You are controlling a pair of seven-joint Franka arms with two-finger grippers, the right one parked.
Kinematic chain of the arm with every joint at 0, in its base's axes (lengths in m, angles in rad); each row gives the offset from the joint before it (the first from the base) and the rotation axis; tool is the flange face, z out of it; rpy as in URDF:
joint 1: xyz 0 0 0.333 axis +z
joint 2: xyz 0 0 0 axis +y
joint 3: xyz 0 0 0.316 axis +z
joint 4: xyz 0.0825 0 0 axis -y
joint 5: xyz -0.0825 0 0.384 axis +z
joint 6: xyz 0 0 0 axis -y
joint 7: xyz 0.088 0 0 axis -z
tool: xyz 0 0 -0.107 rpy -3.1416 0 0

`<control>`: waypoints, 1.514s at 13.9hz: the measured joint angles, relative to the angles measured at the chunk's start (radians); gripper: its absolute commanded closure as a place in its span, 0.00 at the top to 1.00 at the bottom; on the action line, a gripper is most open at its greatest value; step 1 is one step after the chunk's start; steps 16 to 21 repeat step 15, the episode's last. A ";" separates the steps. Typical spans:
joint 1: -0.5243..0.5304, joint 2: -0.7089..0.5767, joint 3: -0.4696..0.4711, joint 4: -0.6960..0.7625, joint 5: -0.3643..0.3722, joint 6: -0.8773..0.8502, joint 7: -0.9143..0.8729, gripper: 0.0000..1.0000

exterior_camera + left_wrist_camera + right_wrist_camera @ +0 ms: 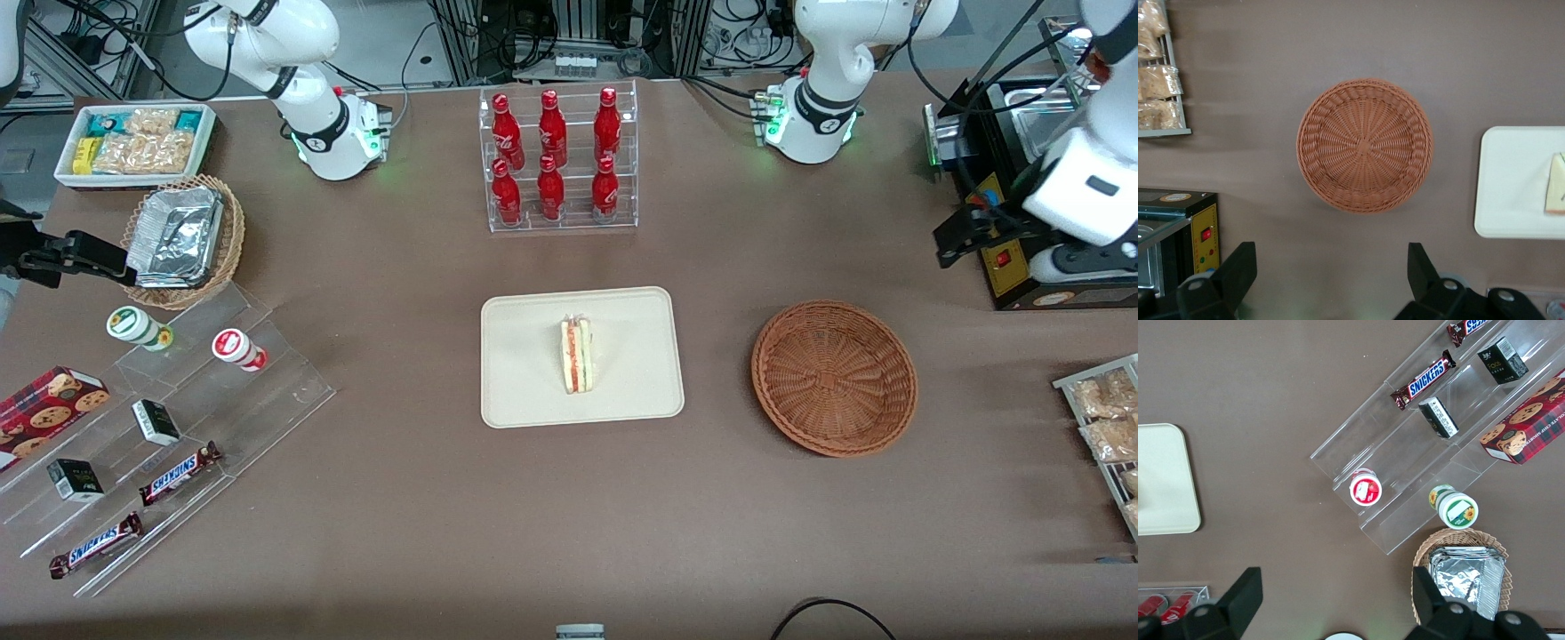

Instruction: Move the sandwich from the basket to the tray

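The triangular white-bread sandwich [577, 355] is seen lying on the cream rectangular plastic tray [516, 391], the reddish-brown round wicker basket [834, 377] empty, the gripper [1331, 277] spread, empty, raised above the basket.

The gripper [1328, 280] hangs with fingers apart high above the table's working-arm end, the basket [1364, 145] below it, the sandwich [577, 356] on the tray [524, 391] beside.

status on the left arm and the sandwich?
Gripper open, empty, raised above table near the basket. Sandwich on the tray; basket empty. Nothing in the way.
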 measured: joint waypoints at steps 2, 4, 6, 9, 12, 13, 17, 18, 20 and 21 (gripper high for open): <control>0.047 -0.023 0.000 -0.019 -0.024 -0.002 0.081 1.00; 0.072 -0.037 0.000 -0.030 -0.029 -0.003 0.125 1.00; 0.073 -0.037 -0.002 -0.030 -0.029 -0.003 0.127 1.00; 0.069 -0.034 -0.008 -0.023 -0.029 0.000 0.127 1.00; 0.047 -0.026 -0.011 -0.009 -0.029 0.001 0.127 1.00; 0.036 -0.023 -0.009 -0.003 -0.028 0.001 0.127 1.00; 0.015 -0.017 0.009 0.004 -0.028 0.001 0.127 1.00; 0.015 -0.017 0.009 0.004 -0.028 0.001 0.127 1.00; 0.015 -0.017 0.009 0.004 -0.028 0.001 0.127 1.00; 0.015 -0.017 0.009 0.004 -0.028 0.001 0.127 1.00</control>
